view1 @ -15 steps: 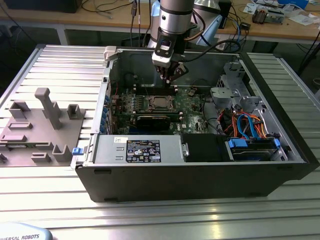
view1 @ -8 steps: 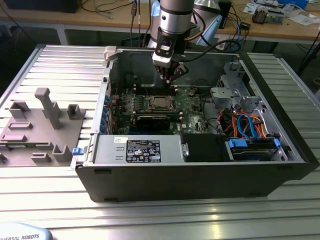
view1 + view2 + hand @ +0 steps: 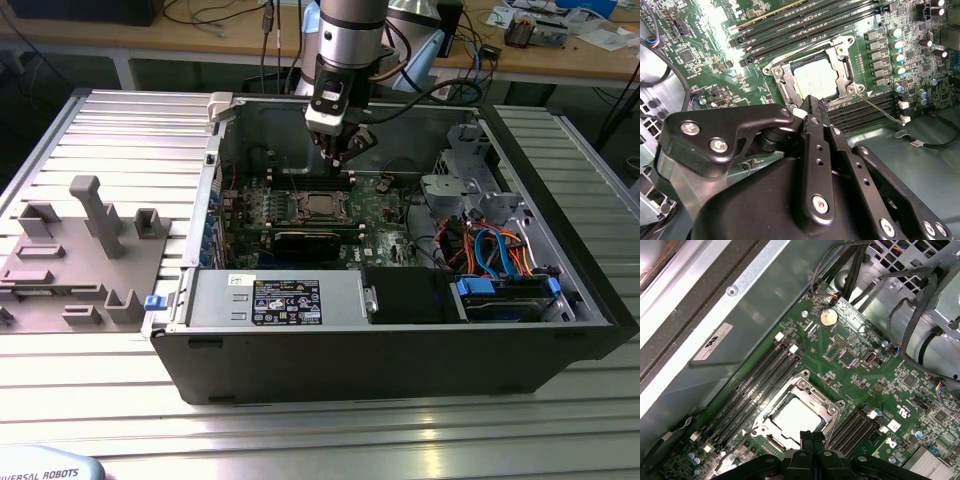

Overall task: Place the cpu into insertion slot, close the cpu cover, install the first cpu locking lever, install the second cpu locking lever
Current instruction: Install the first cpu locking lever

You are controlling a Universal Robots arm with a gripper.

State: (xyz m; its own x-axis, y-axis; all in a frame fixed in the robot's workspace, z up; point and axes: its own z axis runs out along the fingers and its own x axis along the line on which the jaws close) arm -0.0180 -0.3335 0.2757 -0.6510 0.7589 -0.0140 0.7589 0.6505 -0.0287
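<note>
Wooden benches strewn with cables run along the back of the exterior view. In front of them a ribbed aluminium surface carries an open black computer case, with a grey moulded fixture at the exterior view's left.

The small square silver-topped cpu lies in the silvery-framed insertion slot at the middle of the green motherboard. The thin silvery windowed cpu cover appears to lie down around the chip.

The black hand hovers just above the board at the socket's edge. Its fingers are pressed together and hold nothing.

In the second wrist view a thin wire locking lever angles away from the socket across the long black memory slots. It looks unlatched, so I judge a lever to be the step in hand.

To do that step well, the closed fingertips should bear on the wire itself, sweeping it down and sideways under its hook. They should not touch the chip's top or the cover.

Room is tight. Memory slots flank the socket on both sides, and the grey metal case wall rises near the board. Blue and orange cables crowd the exterior view's right. The clear way in and out is from above.
</note>
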